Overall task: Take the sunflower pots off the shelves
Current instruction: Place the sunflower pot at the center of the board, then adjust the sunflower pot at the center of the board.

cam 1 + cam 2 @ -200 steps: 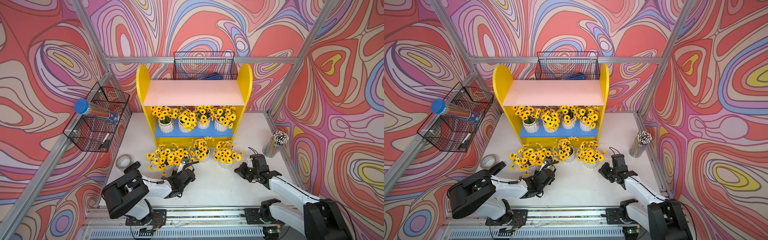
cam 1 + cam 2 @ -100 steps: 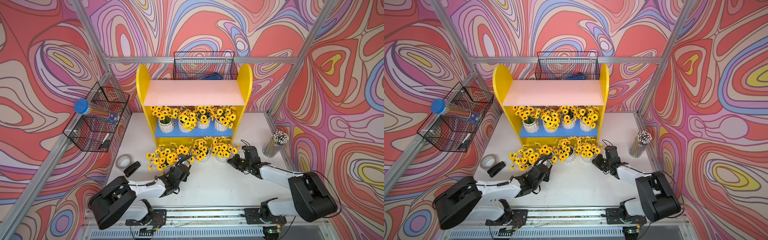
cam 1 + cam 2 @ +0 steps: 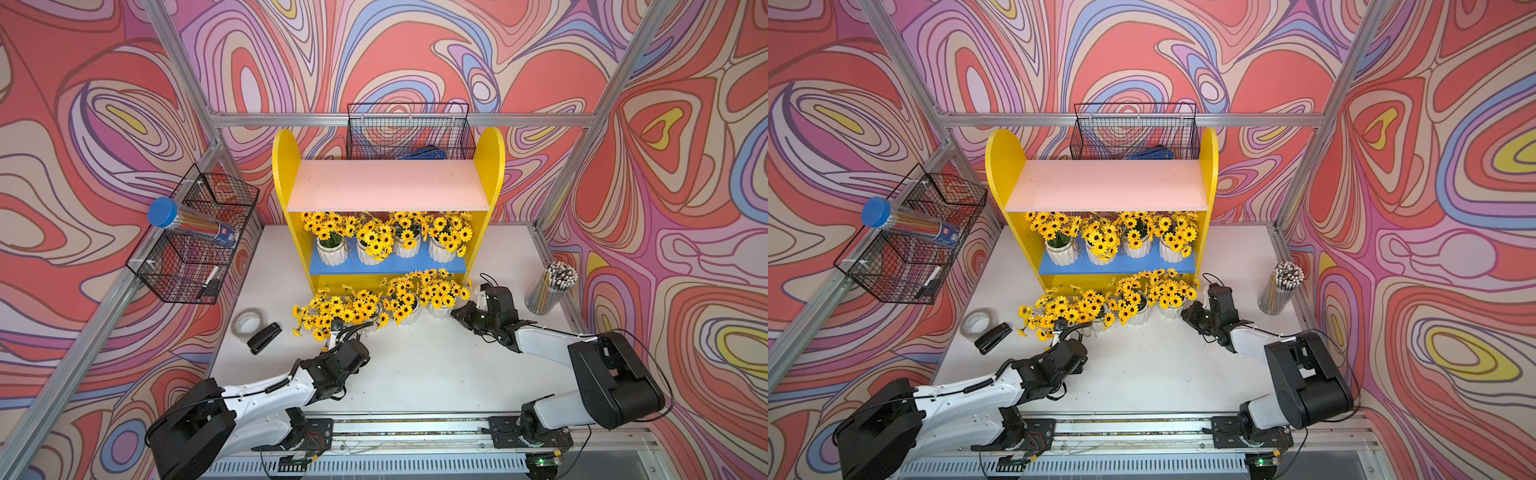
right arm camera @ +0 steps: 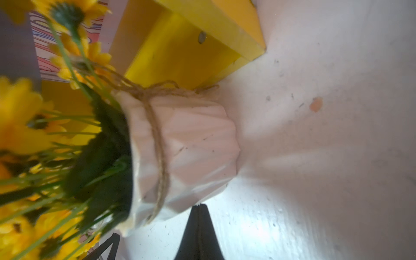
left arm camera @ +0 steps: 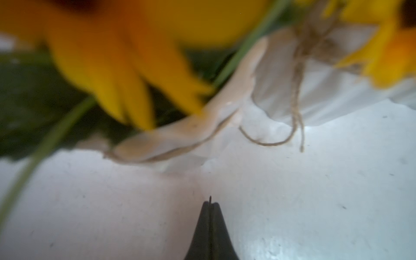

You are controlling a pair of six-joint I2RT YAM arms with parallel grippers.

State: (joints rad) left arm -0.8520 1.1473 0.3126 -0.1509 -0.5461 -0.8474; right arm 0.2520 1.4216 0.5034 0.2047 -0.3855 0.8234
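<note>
- The left arm (image 3: 266,390) stretches low over the white table (image 3: 415,374) from its base at the near rail. Its wrist is pitched down, with its nose tucked under the leftmost bunch of blooms.
- The right arm (image 3: 540,345) bends sharply at the elbow and reaches in low from the right side. Its wrist lies close to the table beside the shelves (image 3: 286,166).
- Four sunflower pots (image 3: 330,251) stand in a row on the blue lower board (image 3: 386,266). The other four sit on the table just in front of the shelves, their flowers crowding into one another.
- In the left wrist view, the leftmost table pot (image 5: 319,96) is blurred, with twine dangling from it. It lies beyond the left gripper (image 5: 210,203), apart from it, with bare table between and petals hanging close to the lens.
- The left fingers (image 5: 203,225) are pressed together tip to tip, with nothing between them.
- In the right wrist view, the rightmost table pot (image 4: 184,153), tied round with twine, stands near the yellow foot of the shelves. The right gripper (image 4: 199,206) has its tip at the pot's ribbed wall, but I cannot tell whether it touches or sits just beside.
- The right fingers (image 4: 191,229) are also pressed together and pinch nothing.
</note>
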